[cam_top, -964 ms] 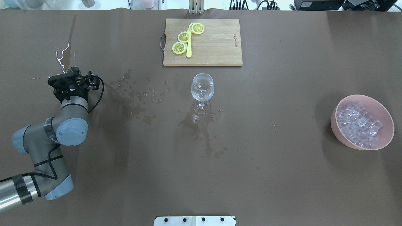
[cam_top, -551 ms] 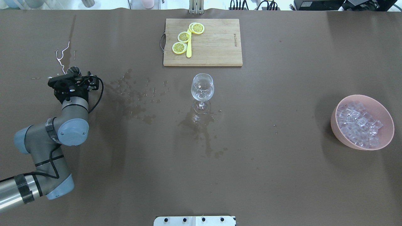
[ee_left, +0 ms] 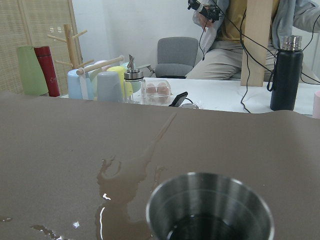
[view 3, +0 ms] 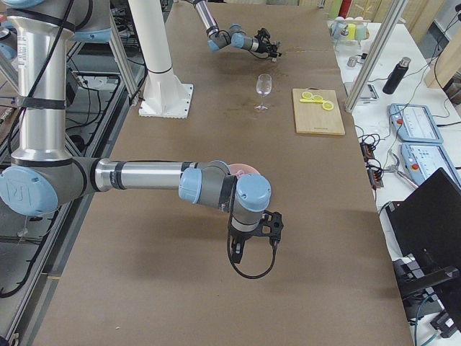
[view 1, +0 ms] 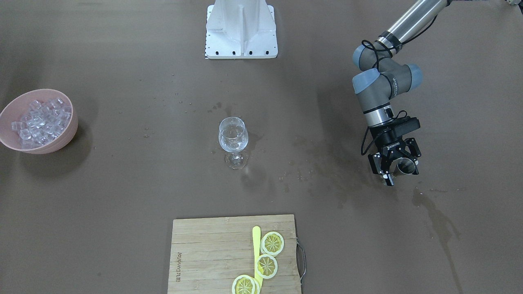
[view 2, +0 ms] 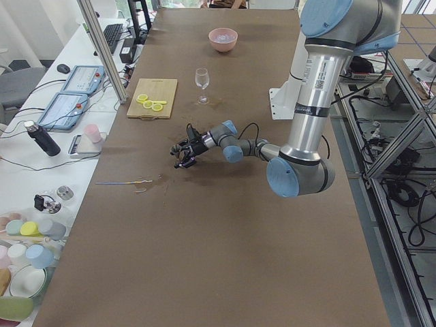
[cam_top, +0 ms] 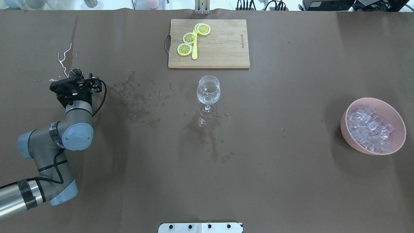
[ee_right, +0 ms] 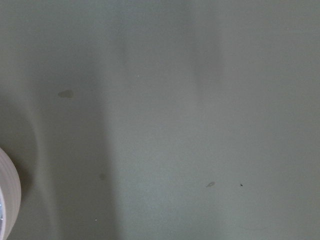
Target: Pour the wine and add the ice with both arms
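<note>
Pouring appearing done, left gripper (view 1: 395, 169) is starting to close around cup (view 1: 406, 166) at left end of table (view 1: 122, 196); glass (view 1: 233, 136) is standing mid-table, and ice (view 1: 39, 120) is lying untouched in bowl (view 1: 61, 139) at right. Right gripper (view 3: 258, 229): open or closed, cannot tell.

Brown-covered bench (cam_top: 291, 181), matte. Wooden cutting board (cam_top: 223, 48) at far-middle edge, handle toward robot's left. Wine glass (cam_top: 208, 94) upright near centre, just robot-side of board. Pink bowl (cam_top: 389, 110) well apart on robot's right. Steel cup (cam_top: 76, 72) upright on robot's left; contact with bench not discernible. White stand base (cam_top: 200, 227) at near-middle edge. Wet patches (cam_top: 207, 136) around glass foot. Droplet trail (cam_top: 142, 97) between glass and cup. Glinting streak (cam_top: 63, 60) beyond cup.
</note>
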`<action>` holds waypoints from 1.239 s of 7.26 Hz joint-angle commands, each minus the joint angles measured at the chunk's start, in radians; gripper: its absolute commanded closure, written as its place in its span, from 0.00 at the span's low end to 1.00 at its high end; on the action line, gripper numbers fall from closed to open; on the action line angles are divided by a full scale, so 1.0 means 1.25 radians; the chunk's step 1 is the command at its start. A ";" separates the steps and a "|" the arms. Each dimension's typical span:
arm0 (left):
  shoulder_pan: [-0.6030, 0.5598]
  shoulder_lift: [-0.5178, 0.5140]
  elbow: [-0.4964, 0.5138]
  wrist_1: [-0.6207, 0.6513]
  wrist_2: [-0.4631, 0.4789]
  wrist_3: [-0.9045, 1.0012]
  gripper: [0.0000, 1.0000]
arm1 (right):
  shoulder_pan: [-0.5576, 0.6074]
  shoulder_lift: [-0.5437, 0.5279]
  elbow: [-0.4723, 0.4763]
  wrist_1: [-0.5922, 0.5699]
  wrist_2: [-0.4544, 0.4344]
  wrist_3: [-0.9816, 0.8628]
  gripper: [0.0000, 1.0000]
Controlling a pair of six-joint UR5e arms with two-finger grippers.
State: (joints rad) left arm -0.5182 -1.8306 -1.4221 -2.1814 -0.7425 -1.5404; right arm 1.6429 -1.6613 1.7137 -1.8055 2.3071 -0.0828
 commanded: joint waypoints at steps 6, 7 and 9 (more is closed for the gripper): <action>-0.001 -0.008 0.000 0.000 0.001 -0.005 0.93 | 0.000 0.000 -0.003 0.000 0.000 0.000 0.00; -0.004 -0.007 -0.004 0.000 0.001 -0.005 1.00 | 0.000 0.000 -0.003 0.000 0.000 0.000 0.00; -0.025 0.005 -0.079 0.000 0.001 0.043 1.00 | 0.000 0.000 -0.003 0.000 0.000 0.000 0.00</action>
State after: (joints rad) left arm -0.5298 -1.8313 -1.4638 -2.1813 -0.7409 -1.5310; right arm 1.6429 -1.6613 1.7104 -1.8055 2.3071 -0.0828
